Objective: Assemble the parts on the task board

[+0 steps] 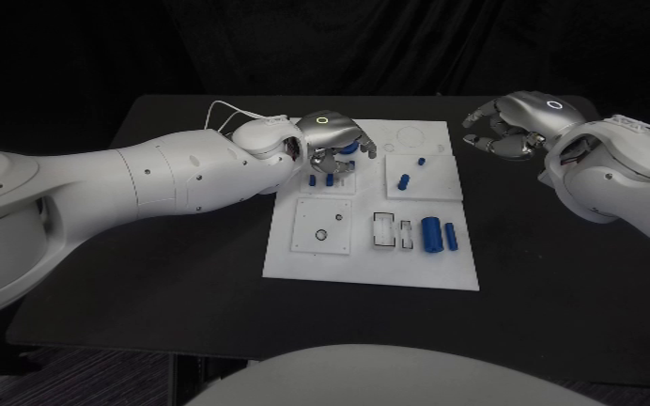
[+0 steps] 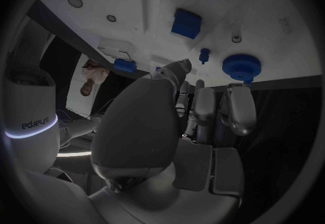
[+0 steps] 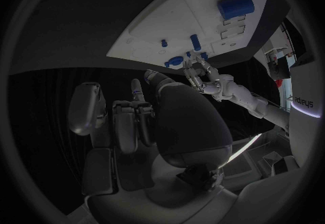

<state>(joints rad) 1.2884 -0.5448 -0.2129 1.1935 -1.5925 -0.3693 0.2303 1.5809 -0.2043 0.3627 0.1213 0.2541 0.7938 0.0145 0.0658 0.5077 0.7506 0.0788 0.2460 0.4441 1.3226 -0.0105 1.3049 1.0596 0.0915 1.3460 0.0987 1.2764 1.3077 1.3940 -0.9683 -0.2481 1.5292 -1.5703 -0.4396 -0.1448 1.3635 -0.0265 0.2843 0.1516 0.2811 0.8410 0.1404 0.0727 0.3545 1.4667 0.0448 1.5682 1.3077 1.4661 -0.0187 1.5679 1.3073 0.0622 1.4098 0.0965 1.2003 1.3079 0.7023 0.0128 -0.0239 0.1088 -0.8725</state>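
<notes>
Task board (image 1: pixel 325 265) mid-table, your landmark. Blue gear (image 1: pixel 367 148) on board's far edge, small pegs (image 1: pixel 319 180) just nearer. Left hand (image 1: pixel 331 141) over far-left corner beside gear; fingers curled down, nothing visibly pinched, contact with gear unclear. Right hand (image 1: pixel 506 132) off board's far-right corner, fingers curled in, empty. Risk: your left fingers descend, clip pegs, or nudge gear off board.

One task board (image 1: pixel 355 260), several blue parts (image 1: pixel 431 233), two hands (image 1: pixel 332 135)

A robotics lab: black table (image 1: pixel 177 265) ringed by black curtains (image 1: pixel 271 21).
</notes>
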